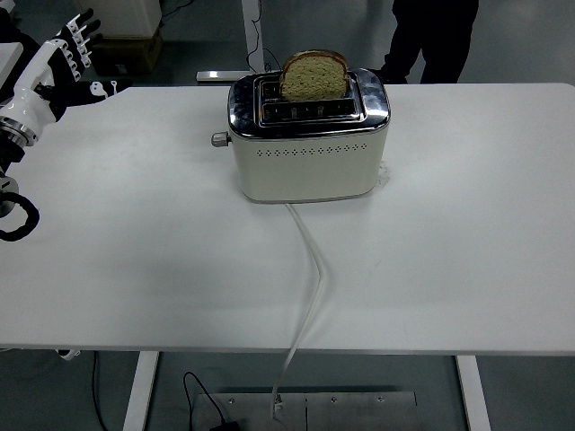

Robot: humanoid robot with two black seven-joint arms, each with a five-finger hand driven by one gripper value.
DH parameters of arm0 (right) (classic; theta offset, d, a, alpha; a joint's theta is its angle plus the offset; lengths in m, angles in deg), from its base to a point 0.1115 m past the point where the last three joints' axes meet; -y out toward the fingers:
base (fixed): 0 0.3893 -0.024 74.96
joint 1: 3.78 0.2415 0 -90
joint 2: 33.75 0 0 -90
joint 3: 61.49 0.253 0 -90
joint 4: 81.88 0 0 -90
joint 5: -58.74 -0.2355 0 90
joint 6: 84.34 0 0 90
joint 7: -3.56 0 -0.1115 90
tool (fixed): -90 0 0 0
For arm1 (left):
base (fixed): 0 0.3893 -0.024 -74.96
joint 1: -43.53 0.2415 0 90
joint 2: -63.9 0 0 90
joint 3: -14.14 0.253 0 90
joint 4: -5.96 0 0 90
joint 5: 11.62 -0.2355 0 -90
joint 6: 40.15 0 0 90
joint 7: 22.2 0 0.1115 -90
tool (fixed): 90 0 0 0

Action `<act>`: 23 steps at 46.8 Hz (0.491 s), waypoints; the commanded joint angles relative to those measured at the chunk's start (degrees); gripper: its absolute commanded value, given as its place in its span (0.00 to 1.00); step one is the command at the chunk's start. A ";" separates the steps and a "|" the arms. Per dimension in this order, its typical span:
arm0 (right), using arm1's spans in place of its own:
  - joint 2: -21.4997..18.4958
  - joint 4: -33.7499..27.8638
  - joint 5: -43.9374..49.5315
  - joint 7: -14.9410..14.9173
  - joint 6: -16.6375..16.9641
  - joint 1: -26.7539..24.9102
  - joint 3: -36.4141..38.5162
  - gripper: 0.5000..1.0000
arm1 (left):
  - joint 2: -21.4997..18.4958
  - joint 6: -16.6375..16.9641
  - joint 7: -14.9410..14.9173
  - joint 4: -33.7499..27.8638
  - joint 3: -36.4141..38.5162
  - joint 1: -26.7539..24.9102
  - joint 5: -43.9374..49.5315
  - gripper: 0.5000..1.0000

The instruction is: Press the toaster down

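Observation:
A cream toaster (308, 153) with a chrome top stands at the back middle of the white table (449, 251). A slice of brown bread (315, 74) sticks up out of its far slot. Its lever knob (217, 139) juts from the left end, up. My left hand (61, 63) is raised at the far left edge, fingers spread, holding nothing, well left of the knob. My right hand is not in view.
The toaster's white cord (310, 269) runs from its front over the table's near edge. A person in dark trousers (436, 40) stands behind the table. A cardboard box (124, 49) is on the floor at the back left.

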 commanded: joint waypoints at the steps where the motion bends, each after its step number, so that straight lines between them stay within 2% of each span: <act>1: 0.00 -0.05 -0.01 0.00 0.00 0.00 0.00 1.00 | -0.01 -0.01 0.00 0.27 0.10 0.27 4.33 1.00; 12: 0.00 0.03 -0.01 0.00 0.00 0.00 0.00 1.00 | 1.57 -0.01 0.00 1.06 0.10 0.98 10.49 1.00; 23: 0.00 -0.05 -0.01 0.00 0.00 0.00 0.00 1.00 | 5.27 -0.10 0.00 5.72 0.01 2.56 17.00 1.00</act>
